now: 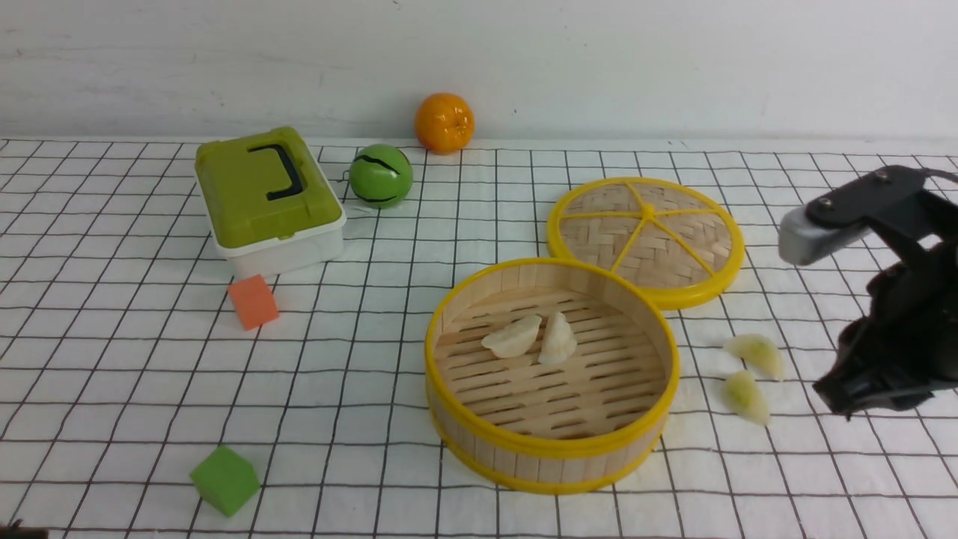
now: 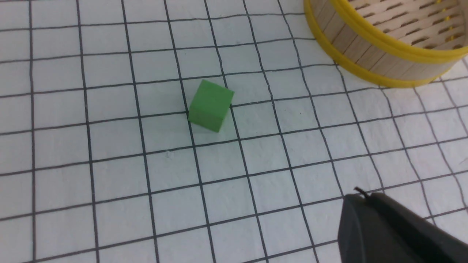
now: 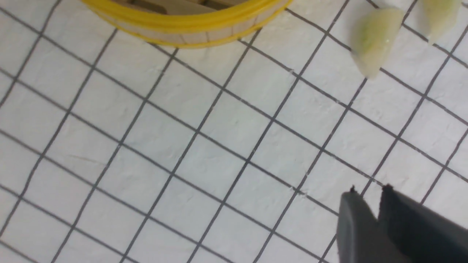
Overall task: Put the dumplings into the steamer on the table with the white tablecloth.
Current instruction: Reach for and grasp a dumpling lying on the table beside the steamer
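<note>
The steamer (image 1: 552, 448) stands in the middle of the table's white tablecloth (image 1: 112, 359). Two creamy white dumplings (image 1: 513, 337) (image 1: 557, 339) lie side by side on its slatted floor. Two green-tinted dumplings (image 1: 757, 353) (image 1: 746, 397) lie on the cloth to its right. My right gripper (image 1: 842, 397) hovers just right of them. In the right wrist view the gripper (image 3: 369, 190) is open by a narrow gap, nothing in it, with the dumplings (image 3: 373, 40) (image 3: 437, 14) and the steamer (image 3: 182, 25) ahead. My left gripper (image 2: 360, 195) is shut and empty over bare cloth, well left of the steamer (image 2: 384, 54).
The woven lid (image 1: 647, 239) lies flat behind the steamer's far right rim. A green-lidded box (image 1: 262, 198), a green ball (image 1: 380, 176) and an orange (image 1: 444, 122) stand at the back. An orange cube (image 1: 253, 301) and a green cube (image 1: 224, 479) (image 2: 210, 106) lie on the left.
</note>
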